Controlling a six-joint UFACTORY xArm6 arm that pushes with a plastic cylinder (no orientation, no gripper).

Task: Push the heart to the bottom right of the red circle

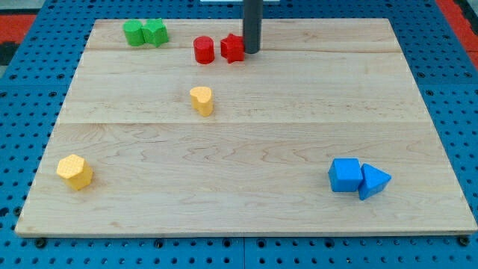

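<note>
The single camera view shows our tip (252, 52) at the far side of the counter (299, 134), just to the right of a red star block (233, 47), and either touching it or a hair off; we cannot tell which. We carry no claw, only the bare rod, so there is nothing to be apart or clamped. The red circle (204, 50) stands just to the left of that red block, and the yellow heart (202, 100) sits on the near side of the circle, almost straight in line with it and apart from it. We judge that the push has not begun and the step in hand is the approach: the tip is on the wrong side of the heart. The next move calls for swinging it out to the right and nearward, clear of both red blocks, then round to the heart's left, near flank, to drive it right and slightly farther. The goal spot lies close beside the red block, so the push should be short. Room is generous: the heart is well clear of every edge, and the two green blocks (146, 33), yellow hexagon (75, 172), blue cube (345, 175) and blue triangle (374, 181) all lie well apart from it.
</note>
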